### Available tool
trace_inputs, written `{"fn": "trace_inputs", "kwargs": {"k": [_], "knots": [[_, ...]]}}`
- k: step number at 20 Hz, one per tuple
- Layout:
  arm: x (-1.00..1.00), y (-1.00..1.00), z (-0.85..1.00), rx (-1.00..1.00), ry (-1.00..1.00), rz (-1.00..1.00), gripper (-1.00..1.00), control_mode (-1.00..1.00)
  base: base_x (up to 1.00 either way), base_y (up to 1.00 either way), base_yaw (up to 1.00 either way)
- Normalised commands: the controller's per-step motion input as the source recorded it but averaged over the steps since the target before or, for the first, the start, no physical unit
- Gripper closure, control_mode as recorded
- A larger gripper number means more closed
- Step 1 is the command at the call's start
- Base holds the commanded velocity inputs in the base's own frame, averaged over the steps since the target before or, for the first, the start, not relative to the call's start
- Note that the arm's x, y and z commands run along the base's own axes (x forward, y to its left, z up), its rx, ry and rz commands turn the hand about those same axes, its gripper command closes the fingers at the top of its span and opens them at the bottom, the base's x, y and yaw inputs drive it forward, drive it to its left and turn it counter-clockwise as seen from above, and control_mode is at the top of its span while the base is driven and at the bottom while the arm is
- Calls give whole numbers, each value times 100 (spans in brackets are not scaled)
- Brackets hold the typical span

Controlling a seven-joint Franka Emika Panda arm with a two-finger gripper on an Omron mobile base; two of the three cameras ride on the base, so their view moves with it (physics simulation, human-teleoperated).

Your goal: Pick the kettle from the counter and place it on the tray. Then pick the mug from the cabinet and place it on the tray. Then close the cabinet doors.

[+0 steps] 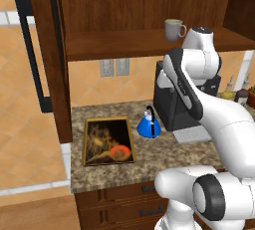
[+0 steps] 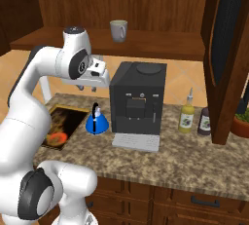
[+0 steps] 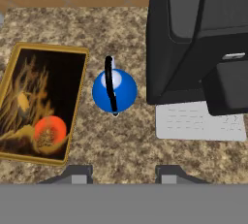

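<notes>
Fingers [image 3: 121, 172] spread open, empty, high over the counter [image 3: 135, 150].
Kettle [image 3: 115, 91] sits straight ahead between them, below; handle runs along the view's vertical, tray [image 3: 77, 102] just beside.

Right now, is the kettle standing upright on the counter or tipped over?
Upright. The kettle sits on its flat base on the counter, with its black handle arching over the top, between the tray and the coffee machine.

small cone-shaped bright blue kettle [image 1: 149, 124] stands upright on speckled brown-grey granite counter [image 1: 149, 162], between flat gold-rimmed dark tray [image 1: 108, 141] and black boxy coffee machine [image 1: 172, 107]. plain grey-beige mug [image 1: 174, 29] sits on the open dark wooden cabinet [image 1: 124, 42] shelf. white arm partly hides the machine.
</notes>
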Motion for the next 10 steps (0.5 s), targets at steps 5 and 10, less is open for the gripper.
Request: {"fn": "trace_inputs", "kwargs": {"k": [5, 10], "knots": [[-1, 6, -12, -2, 0, 0, -100, -100, 0, 0, 0], [0, 40, -76, -6, 3, 1, -100, -100, 0, 0, 0]]}}
